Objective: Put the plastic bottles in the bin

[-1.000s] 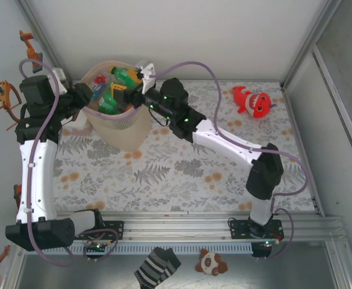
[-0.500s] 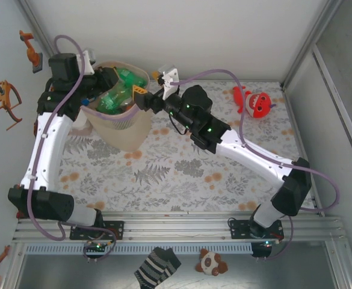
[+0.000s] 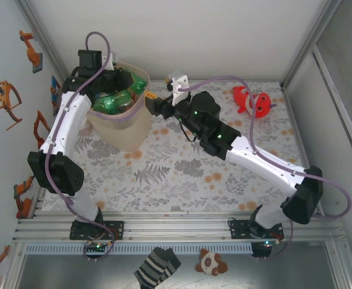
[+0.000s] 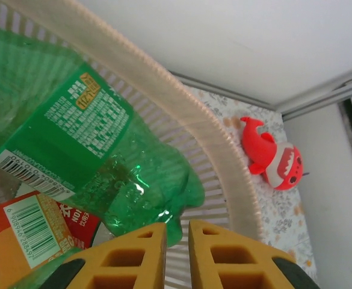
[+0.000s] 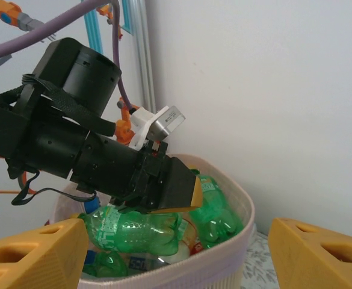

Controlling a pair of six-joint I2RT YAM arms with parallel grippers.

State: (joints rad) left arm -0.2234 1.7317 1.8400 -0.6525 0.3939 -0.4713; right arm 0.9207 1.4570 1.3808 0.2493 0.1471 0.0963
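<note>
The bottles point(image 3: 112, 101) lie heaped in the bin point(image 3: 124, 129), nearly up to its rim, and the bin stands at the far left corner of the table point(image 3: 182, 174). From the right wrist we count three green ones on top point(image 5: 133, 227), with more beneath that we cannot count. From the left wrist we see one green bottle point(image 4: 103, 156) and one with a red label point(image 4: 25, 235). The left fingers point(image 4: 224, 259) hang over the bin's mouth, their tips just short of the green bottle's base. They are drawn almost together, with a thin slit between them and nothing in it. The right fingers point(image 5: 31, 253) stand wide apart and empty, outside the bin just beside its right rim, with the heap ahead of them and not between them. On the far right of the table, well apart from the bin, lies one red toy point(image 3: 252, 100). Past the near rail point(image 3: 182, 224) we see one striped sock point(image 3: 156, 268) and one small plush point(image 3: 210, 262).
</note>
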